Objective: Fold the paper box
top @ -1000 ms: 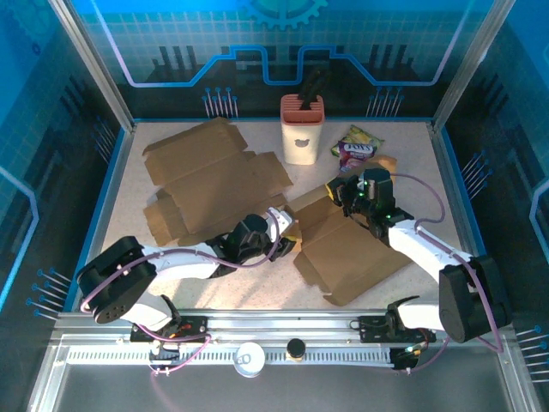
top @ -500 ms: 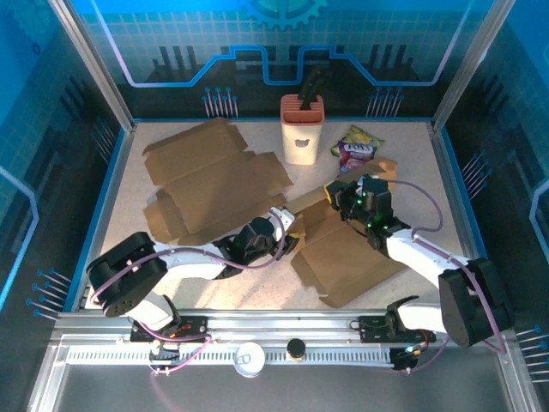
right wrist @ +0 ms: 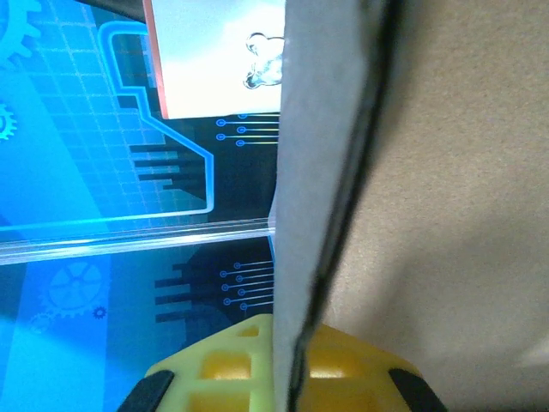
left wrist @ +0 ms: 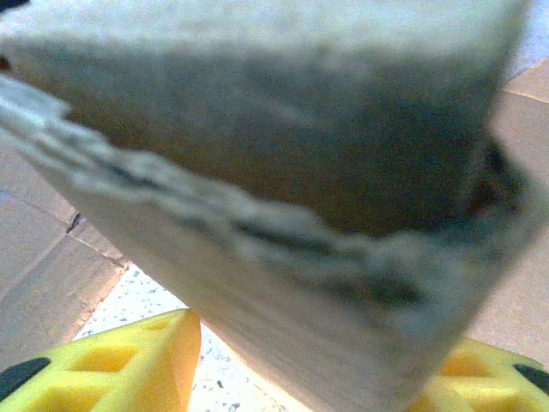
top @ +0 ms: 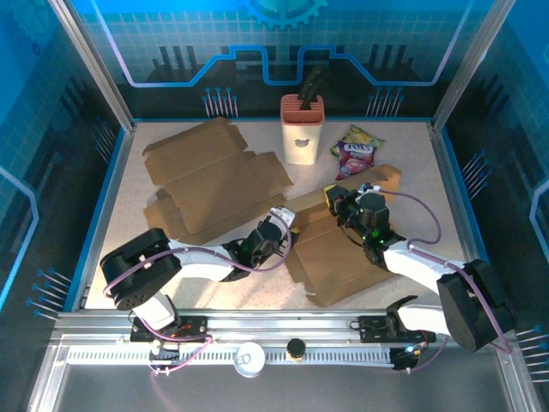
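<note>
Paper box (top: 352,257) slid left, flap pinched in right claw (top: 340,200).

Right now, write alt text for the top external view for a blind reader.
Two robot arms work a partly folded paper box on a speckled table: the left fingers at its left edge, the right fingers on a raised flap. Behind lie a flat cardboard sheet, a cream holder and a snack bag.

The paper box (top: 343,262) lies right of flat cardboard (top: 210,176), before holder (top: 302,137).
</note>
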You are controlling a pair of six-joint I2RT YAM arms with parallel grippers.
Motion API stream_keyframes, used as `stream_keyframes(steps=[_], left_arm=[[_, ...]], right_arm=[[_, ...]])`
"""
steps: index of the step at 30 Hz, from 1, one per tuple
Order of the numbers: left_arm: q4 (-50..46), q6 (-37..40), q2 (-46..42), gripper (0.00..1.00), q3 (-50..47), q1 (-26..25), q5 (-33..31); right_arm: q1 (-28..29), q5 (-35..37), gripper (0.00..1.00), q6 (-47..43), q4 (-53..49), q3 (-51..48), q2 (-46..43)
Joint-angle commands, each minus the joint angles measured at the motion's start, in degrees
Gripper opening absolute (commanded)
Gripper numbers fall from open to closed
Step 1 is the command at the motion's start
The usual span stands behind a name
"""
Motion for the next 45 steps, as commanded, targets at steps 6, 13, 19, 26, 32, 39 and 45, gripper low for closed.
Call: stream_keyframes(steps=[6, 13, 19, 26, 32, 39, 45], left_arm=[[6.2, -2.8, 3.8, 0.47, 2.7, -0.6, -5.8], [6.7, -5.0, 6.1, 0.38, 4.9, -1.6, -9.2], [7.2, -8.9, 7.5, 0.34, 6.1, -3.0, -14.0], [4.6, -16.4, 8.6, 0.20, 7.9, -3.8, -20.4], [4.4, -17.6, 8.9, 0.09, 9.1, -4.2, -20.8], [-3.2, -20.1, 8.4, 0.00, 12.3, -4.5, -26.1], [-3.7, -15.4, 5.8, 0.00, 11.7, -3.6, -26.3]], right_arm=[[2.1, -2.2, 0.00, 1.1, -0.2, -2.2, 1.0], [2.6, -2.3, 0.00, 1.5, 0.3, -2.3, 2.0], [3.8, -1.6, 0.00, 2.5, 0.7, -2.6, 2.8], [4.9, -0.3, 0.00, 4.0, 1.5, -3.5, 2.9], [4.9, -0.4, 0.00, 4.9, 0.8, -3.4, 2.5], [4.7, -2.7, 0.00, 4.6, -2.9, -1.6, 2.0], [1.3, -7.0, 0.39, -1.7, -12.8, 1.8, -4.4]])
